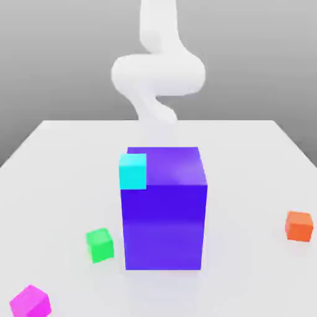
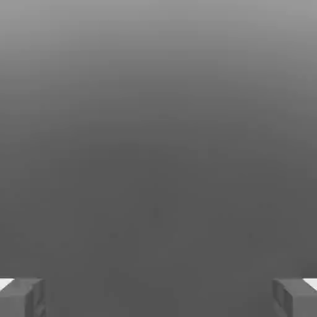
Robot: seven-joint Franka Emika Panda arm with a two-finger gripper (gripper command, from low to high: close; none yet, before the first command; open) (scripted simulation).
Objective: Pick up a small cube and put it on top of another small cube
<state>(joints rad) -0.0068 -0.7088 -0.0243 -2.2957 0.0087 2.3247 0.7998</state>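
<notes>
White Panda arm [image 1: 158,74] rises at 12 o'clock behind the big purple-blue block [image 1: 164,207], upper links curled in an S bend above the table's far edge; lower part of the arm is hidden behind the block. In the hand view the gripper [image 2: 158,297] has its two grey fingertips [image 2: 21,297] standing at opposite edges, spread wide apart, nothing between them, only plain grey surface ahead. Pincer fully spread, holding nothing.

No writing, brands or labels on any object; all faces are plain flat colour.

White table [image 1: 62,161] tapers toward the far edge. Big purple-blue block stands upright at centre. A cyan cube [image 1: 133,171] overlaps the block's upper corner at about 10 o'clock; cannot tell whether it touches the block or floats in front of it. Small green cube [image 1: 99,244] sits near the block's base at 8 o'clock, apart from it. Small orange cube [image 1: 299,226] is at 4 o'clock, well apart, near the table edge on the exterior view's right. Small magenta cube [image 1: 30,302], the task's cube, lies at 7 o'clock in the near corner, well apart from the block and green cube, slightly rotated, resting on the table. Open table all around each small cube except the cyan one; wide bare stretches on both sides of the block.
</notes>
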